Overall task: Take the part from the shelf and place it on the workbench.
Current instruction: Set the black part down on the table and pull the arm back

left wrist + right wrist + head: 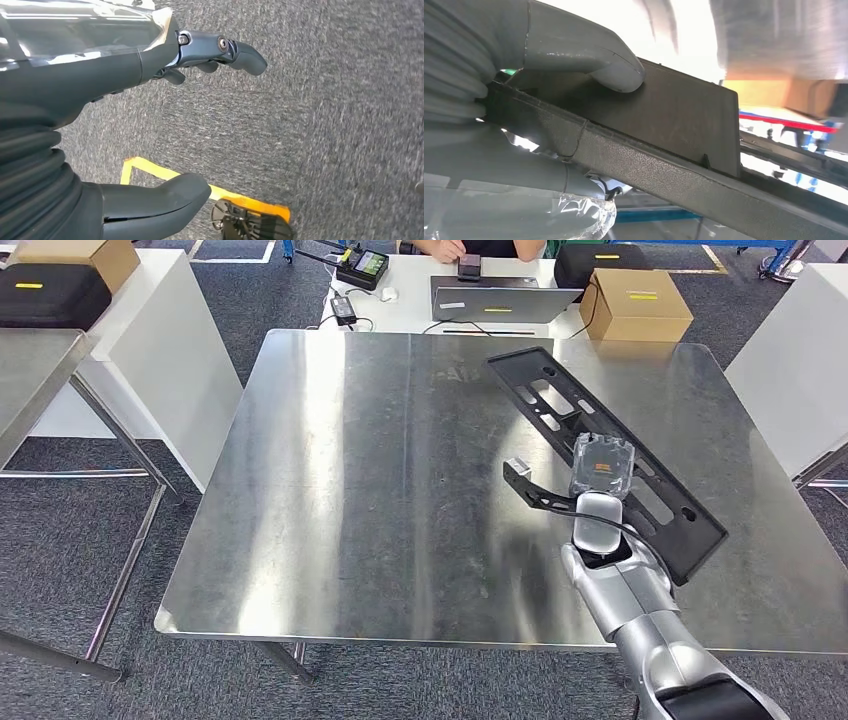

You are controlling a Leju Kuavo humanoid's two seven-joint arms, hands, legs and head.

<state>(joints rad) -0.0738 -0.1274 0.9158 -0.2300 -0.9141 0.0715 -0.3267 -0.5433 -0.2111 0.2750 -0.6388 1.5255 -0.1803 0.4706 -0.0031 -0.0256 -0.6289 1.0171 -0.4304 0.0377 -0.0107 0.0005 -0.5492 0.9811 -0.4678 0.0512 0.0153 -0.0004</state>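
The part (560, 400) is a long black slotted frame lying diagonally over the right half of the steel workbench (380, 490). I cannot tell whether it touches the top. My right hand (603, 472), under a clear cover, grips its near portion. A thin black arm with a silver tip (517, 467) sticks out to the left of the hand. In the right wrist view the grey thumb (616, 75) presses on the part's black plate (674, 110), with the fingers underneath. My left hand (165, 125) hangs over grey carpet, fingers (240, 52) apart and holding nothing.
Behind the workbench stands a white desk with a laptop (500, 298), a cardboard box (635, 305) and a person (480, 248) seated at it. White cabinets flank the bench at left (170, 350) and right (800, 360). Another steel table (30, 370) stands far left.
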